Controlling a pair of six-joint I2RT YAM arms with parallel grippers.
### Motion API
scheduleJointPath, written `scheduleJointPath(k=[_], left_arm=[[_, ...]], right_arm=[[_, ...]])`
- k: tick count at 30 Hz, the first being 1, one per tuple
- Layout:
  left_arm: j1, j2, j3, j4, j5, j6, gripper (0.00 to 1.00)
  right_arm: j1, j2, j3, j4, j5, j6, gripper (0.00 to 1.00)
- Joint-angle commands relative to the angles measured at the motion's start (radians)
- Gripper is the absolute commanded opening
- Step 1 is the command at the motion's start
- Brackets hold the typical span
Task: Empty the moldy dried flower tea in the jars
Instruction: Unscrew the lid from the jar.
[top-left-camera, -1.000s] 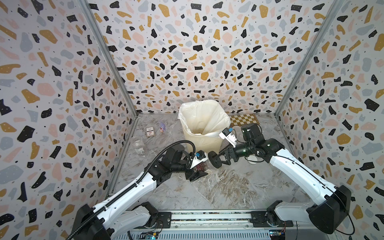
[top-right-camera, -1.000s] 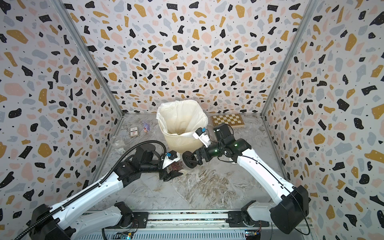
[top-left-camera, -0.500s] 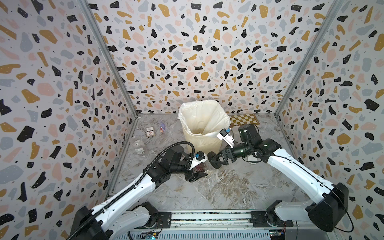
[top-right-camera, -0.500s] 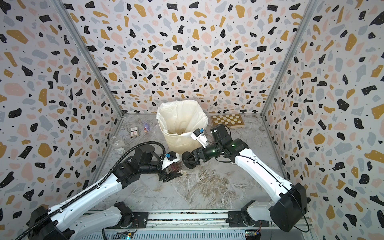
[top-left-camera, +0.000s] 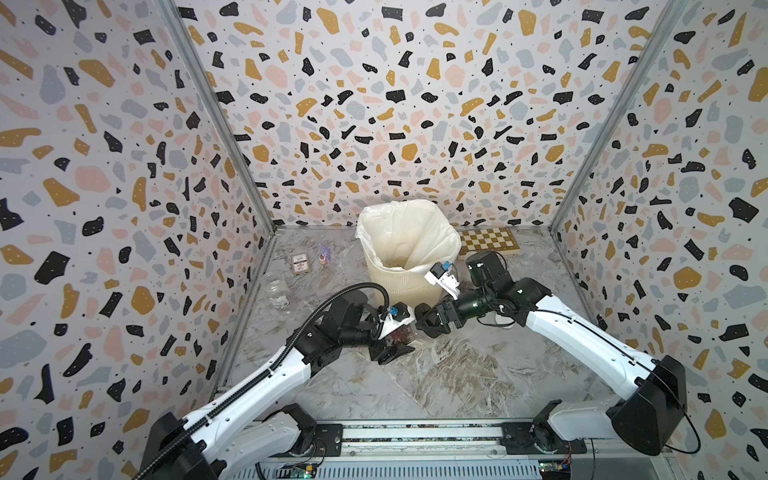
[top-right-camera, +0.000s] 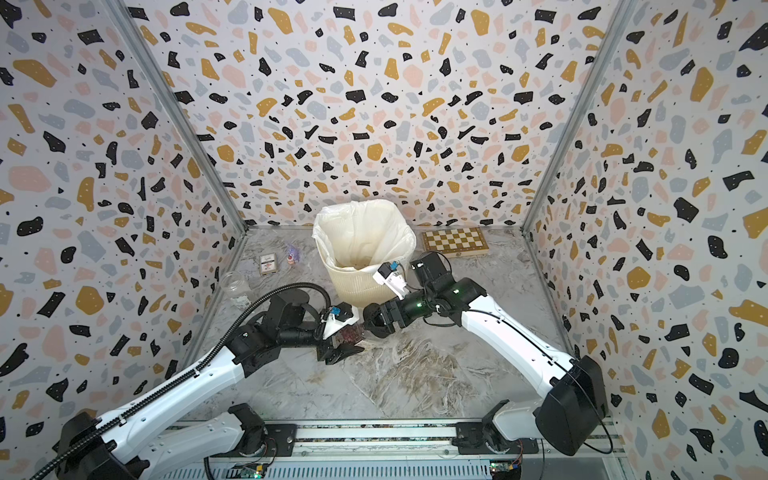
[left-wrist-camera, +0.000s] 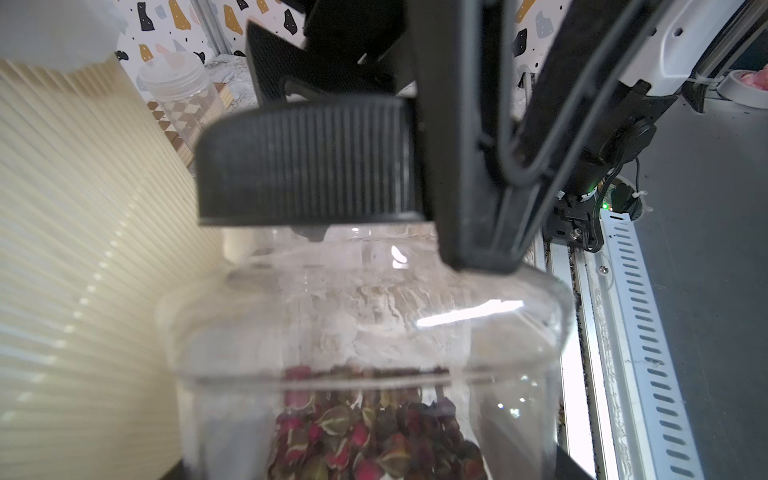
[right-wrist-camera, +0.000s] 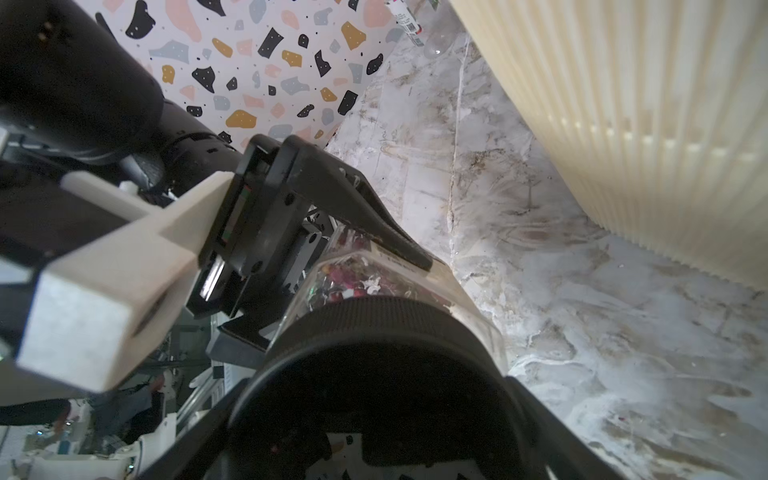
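A clear jar (top-left-camera: 404, 332) (top-right-camera: 352, 331) lies tilted in front of the bin, and my left gripper (top-left-camera: 395, 338) is shut on its body. The moldy dried flower tea (left-wrist-camera: 374, 436) (right-wrist-camera: 345, 282), reddish-pink buds, fills its lower part. The jar's ribbed black lid (left-wrist-camera: 307, 162) (right-wrist-camera: 374, 374) points toward my right gripper (top-left-camera: 428, 325) (top-right-camera: 376, 323), which is shut on the lid, one finger on each side of it. A second jar (top-left-camera: 276, 289) (top-right-camera: 235, 286), clear and without a lid, stands by the left wall. In the left wrist view another clear jar (left-wrist-camera: 183, 95) shows behind the bin.
The tall cream ribbed bin (top-left-camera: 399, 286) (top-right-camera: 357, 289) with a white bag stands just behind both grippers. A chessboard (top-left-camera: 490, 241) lies at the back right. A small card box (top-left-camera: 300, 264) and a little figure (top-left-camera: 324, 254) lie at the back left.
My right gripper has moved left up to the jar and narrowed its jaws onto the black lid. The left arm and the jar have stayed put.
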Motion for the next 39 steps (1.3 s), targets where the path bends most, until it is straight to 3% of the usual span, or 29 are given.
scheduleJointPath(k=[1, 7, 12, 16, 27, 32, 39], left_arm=[[0.004, -0.017, 0.002, 0.033, 0.071, -0.001, 0.63], [0.009, -0.012, 0.017, 0.009, 0.183, 0.002, 0.63], [0.012, 0.007, 0.047, -0.062, 0.284, 0.020, 0.63], [0.013, 0.009, 0.053, -0.085, 0.300, 0.023, 0.63], [0.034, 0.010, 0.043, -0.095, 0.339, 0.010, 0.62], [0.041, 0.019, 0.053, -0.103, 0.350, 0.016, 0.62], [0.041, 0.021, 0.054, -0.077, 0.348, 0.004, 0.62]], right_arm=[[0.007, -0.043, 0.009, 0.027, 0.000, -0.100, 0.80], [0.007, -0.129, -0.100, 0.123, -0.065, -0.360, 0.76], [0.005, -0.175, -0.148, 0.140, -0.118, -0.650, 0.79], [-0.005, -0.200, -0.160, 0.130, -0.125, -0.836, 0.81], [-0.103, -0.234, -0.167, 0.149, -0.260, -0.871, 0.80], [-0.096, -0.233, -0.176, 0.147, -0.273, -0.875, 0.80], [-0.012, -0.194, -0.168, 0.172, -0.209, -0.814, 0.92]])
